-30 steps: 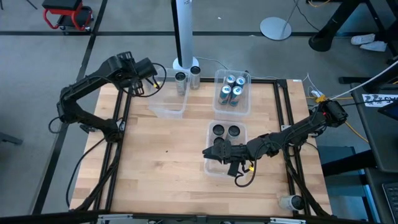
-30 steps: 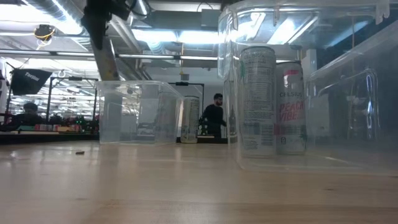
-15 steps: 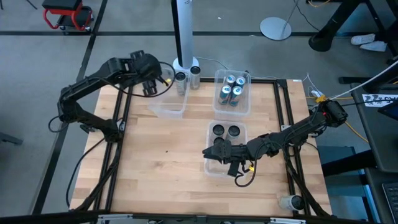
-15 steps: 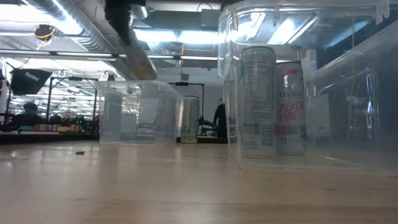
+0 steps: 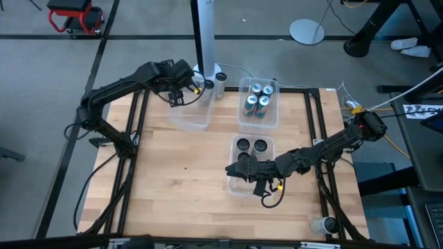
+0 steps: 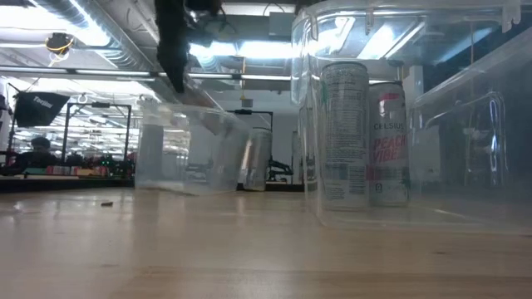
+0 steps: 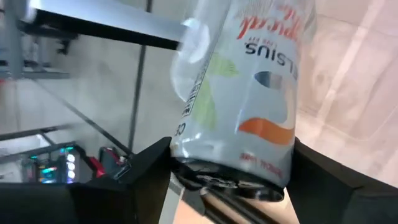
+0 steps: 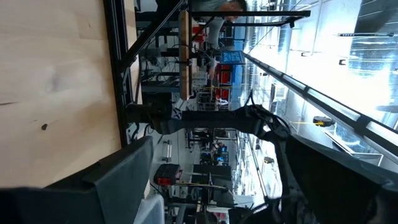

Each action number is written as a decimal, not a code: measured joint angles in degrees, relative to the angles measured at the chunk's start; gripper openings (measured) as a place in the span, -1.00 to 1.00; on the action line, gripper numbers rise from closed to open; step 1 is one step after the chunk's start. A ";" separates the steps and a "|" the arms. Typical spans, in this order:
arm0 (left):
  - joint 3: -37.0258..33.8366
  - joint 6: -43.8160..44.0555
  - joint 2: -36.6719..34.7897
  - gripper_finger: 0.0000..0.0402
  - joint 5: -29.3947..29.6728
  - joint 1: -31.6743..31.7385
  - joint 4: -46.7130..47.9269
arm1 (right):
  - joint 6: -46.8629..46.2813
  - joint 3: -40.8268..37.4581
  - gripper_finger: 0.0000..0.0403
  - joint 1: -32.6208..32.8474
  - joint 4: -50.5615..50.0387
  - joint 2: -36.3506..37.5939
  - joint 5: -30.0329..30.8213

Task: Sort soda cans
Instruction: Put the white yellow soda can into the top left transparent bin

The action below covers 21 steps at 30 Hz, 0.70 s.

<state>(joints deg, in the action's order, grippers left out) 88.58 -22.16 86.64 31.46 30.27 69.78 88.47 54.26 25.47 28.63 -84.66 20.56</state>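
Wooden table (image 5: pixel 187 180), three clear plastic bins (image 5: pixel 259 119), white pole (image 5: pixel 203 34)

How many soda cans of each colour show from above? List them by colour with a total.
Blue-and-silver cans, in the far clear bin: 4
Dark cans, in the near bin: 3 in view
Silver cans: 3, one held by the left gripper
Total: 10

We see a grey floor (image 5: pixel 145 21) crossed by dark seams, with a red stool (image 5: pixel 75 15) in one corner and a round white lamp base (image 5: pixel 307 31) farther along. Beyond the table, bright ceiling lights (image 6: pixel 50 17) glare over long ducting (image 6: pixel 100 37) — and shelves of clutter (too small to identify) line the far wall.
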 joint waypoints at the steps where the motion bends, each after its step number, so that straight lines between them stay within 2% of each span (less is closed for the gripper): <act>1: -0.02 -0.16 0.77 0.27 -0.45 0.50 -0.36 | -0.16 0.00 0.81 0.00 -0.01 0.00 0.02; 21: -0.15 -1.02 1.94 0.26 -0.79 1.49 0.56 | -0.29 0.00 0.81 0.00 0.23 0.00 0.00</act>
<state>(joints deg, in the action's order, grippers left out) 88.42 -23.18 88.58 30.67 31.77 70.34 88.18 54.26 25.47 28.86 -84.66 20.56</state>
